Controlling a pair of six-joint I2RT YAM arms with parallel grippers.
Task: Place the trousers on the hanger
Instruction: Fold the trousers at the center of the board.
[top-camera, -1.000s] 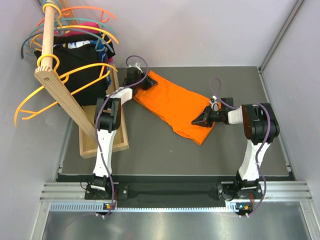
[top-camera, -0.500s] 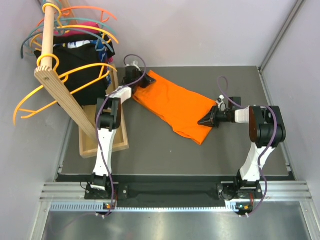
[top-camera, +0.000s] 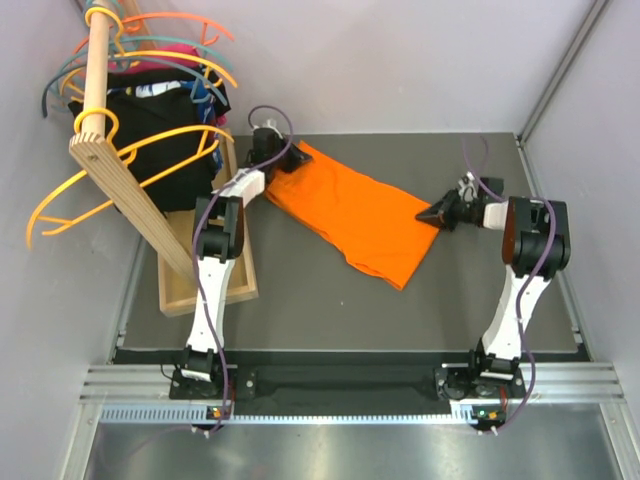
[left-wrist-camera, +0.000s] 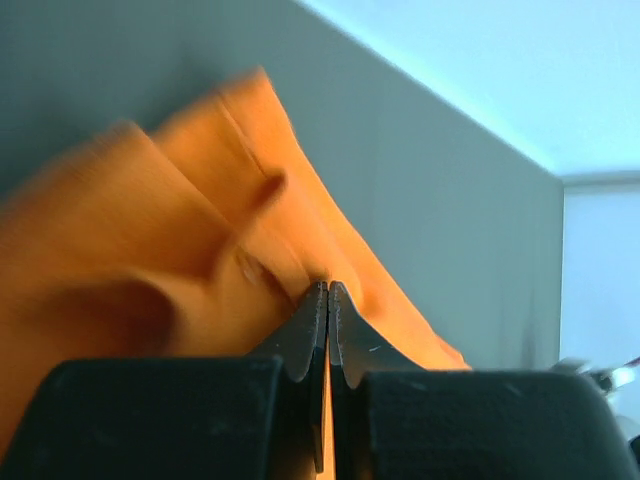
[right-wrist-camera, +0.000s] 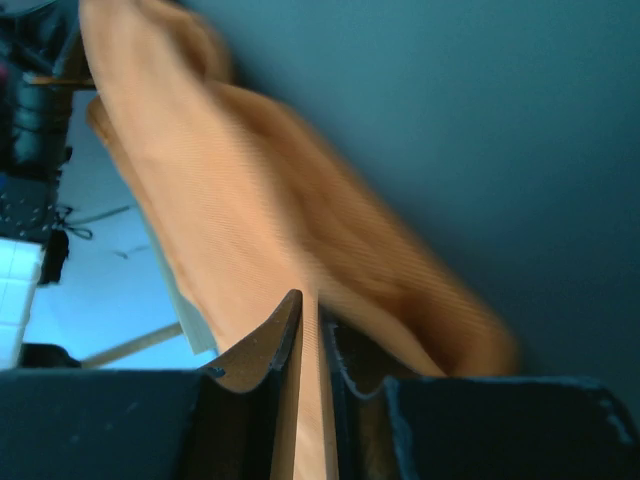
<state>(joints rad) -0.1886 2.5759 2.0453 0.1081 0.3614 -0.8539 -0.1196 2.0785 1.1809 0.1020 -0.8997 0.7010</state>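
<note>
Left fingers (left-wrist-camera: 312, 335) pressed fully together, empty, over the orange trousers (top-camera: 350, 215) at their far-left end. Right fingers (right-wrist-camera: 272, 350) nearly closed with a thin slit, no cloth clamped between them at the trousers' right edge. Trousers spread diagonally across the dark surface (top-camera: 300, 300). Amber-yellow hanger (top-camera: 175, 131) hangs on the wooden rod (top-camera: 95, 70), far left, apart from the trousers.

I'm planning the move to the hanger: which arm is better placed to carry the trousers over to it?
Left. The left gripper is at the trousers' end nearest the hanger on the rack. The right gripper is at the opposite end, far from it.
</note>
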